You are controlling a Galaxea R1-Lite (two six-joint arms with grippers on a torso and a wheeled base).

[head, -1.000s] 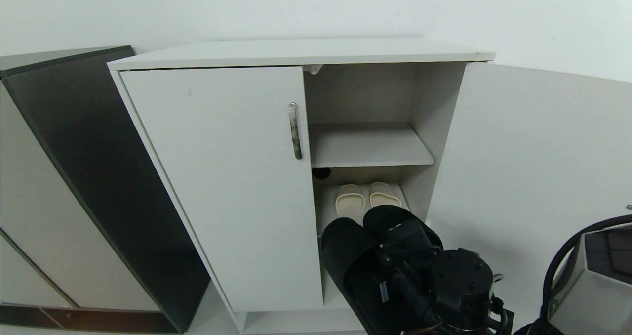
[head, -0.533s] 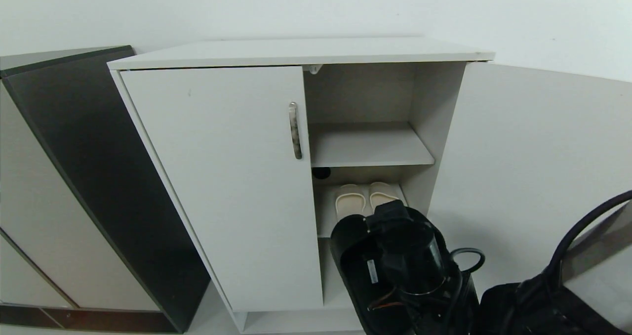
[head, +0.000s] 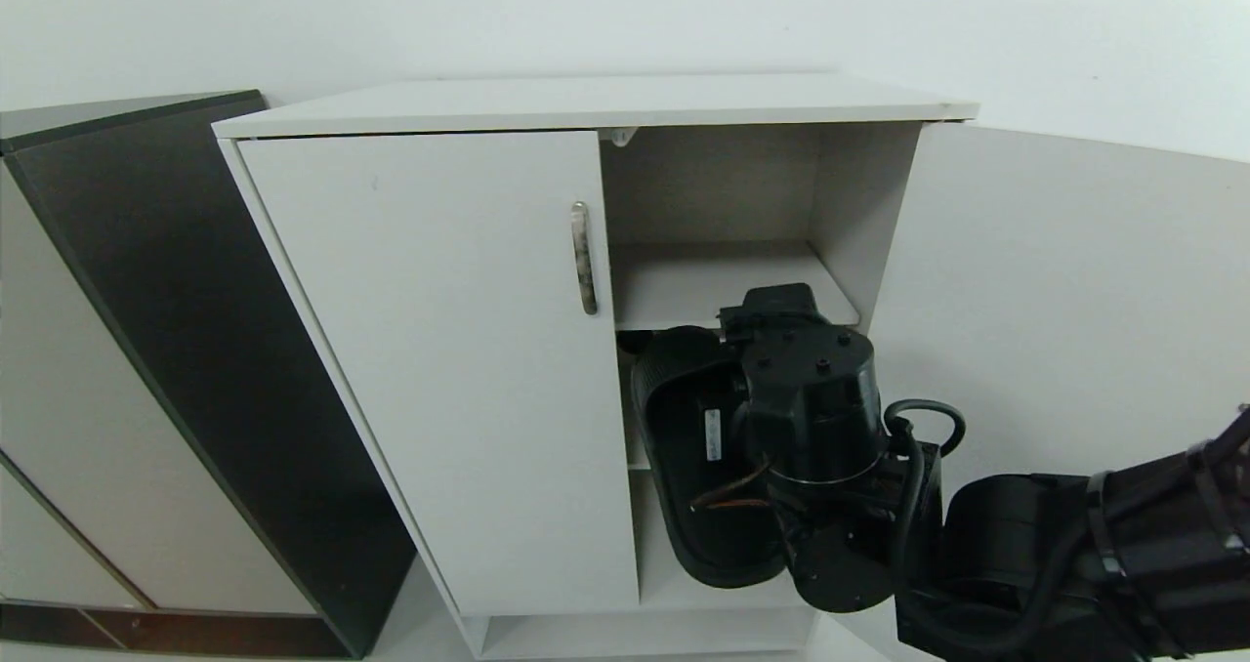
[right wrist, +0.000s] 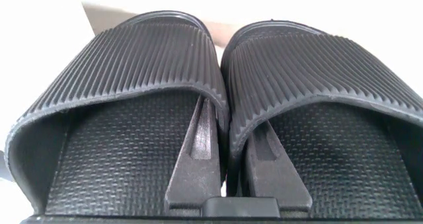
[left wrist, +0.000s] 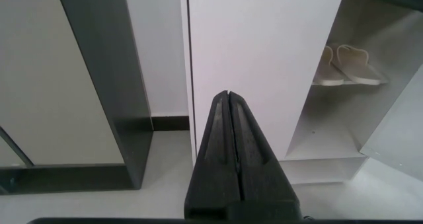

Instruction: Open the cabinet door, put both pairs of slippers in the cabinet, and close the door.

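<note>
Right tool point(right wrist: 231, 121): it is being clamped on the pair of black slippers point(head: 688, 428). One finger point(right wrist: 198, 164) is sitting inside each slipper, and the two touching inner side walls are being pinched between them. The straps are pointing away from the tool.

The black pair is being held in the open right half of the cabinet point(head: 586, 103), just below the front edge of the upper shelf point(head: 684, 296). The open door point(head: 1035, 291) is standing to the right of this tool, and the shut door point(head: 430, 350) with its handle point(head: 583, 257) to its left.

Contents: a pair of beige slippers point(left wrist: 348, 64) is lying side by side on the middle shelf, deeper in the cabinet than the right tool.

Left tool point(left wrist: 229, 145): its fingers are being held together with nothing between them. It is being held low in front of the shut door, well apart from the beige pair.
</note>
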